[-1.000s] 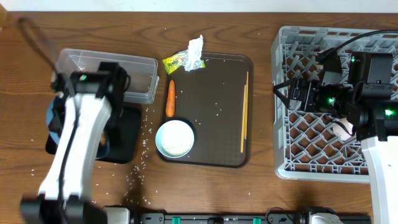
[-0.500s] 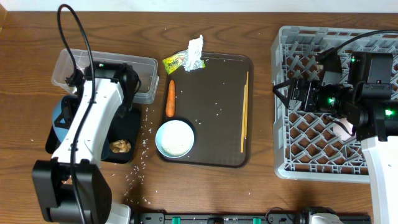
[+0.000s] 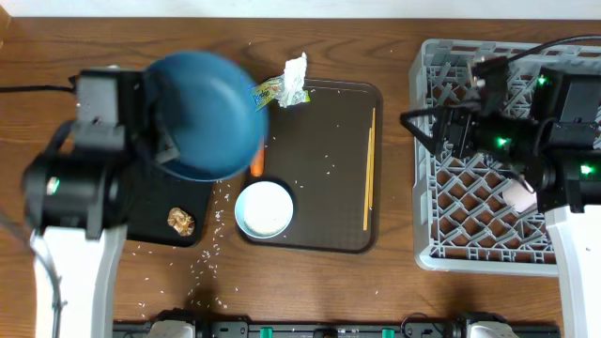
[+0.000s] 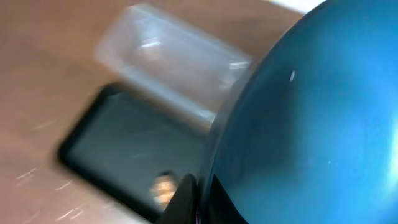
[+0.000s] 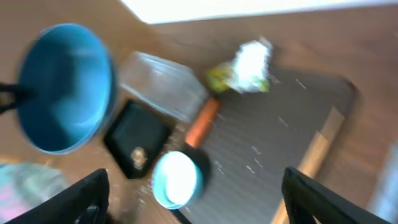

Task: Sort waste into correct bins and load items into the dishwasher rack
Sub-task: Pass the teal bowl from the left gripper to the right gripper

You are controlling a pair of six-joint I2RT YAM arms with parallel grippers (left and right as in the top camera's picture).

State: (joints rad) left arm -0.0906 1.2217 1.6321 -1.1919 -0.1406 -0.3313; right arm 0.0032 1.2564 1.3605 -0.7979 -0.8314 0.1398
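Observation:
My left gripper (image 3: 160,141) is shut on the rim of the large dark-blue dish (image 3: 202,117) and holds it high above the table's left side. In the left wrist view the dish (image 4: 311,124) fills the right half, with my fingers (image 4: 189,196) pinching its edge. Below lie the black tray (image 3: 150,211) with a brown food lump (image 3: 180,221) and the clear tub (image 4: 174,68). The carrot (image 3: 256,167), snack wrapper (image 3: 266,93), tissue (image 3: 296,80), white bowl (image 3: 265,208) and chopsticks (image 3: 369,169) sit on or by the brown serving tray (image 3: 329,131). My right gripper (image 3: 427,130) is open and empty over the left edge of the grey rack (image 3: 470,253).
Rice grains (image 3: 211,246) are scattered on the wood in front of the black tray and on the serving tray. A pink cup (image 3: 521,194) lies in the rack under my right arm. The clear tub is hidden under the dish in the overhead view.
My left gripper has lifted the blue dish up off the black tray and swung it right. The food lump stays in the black tray. My right gripper shifted slightly left.

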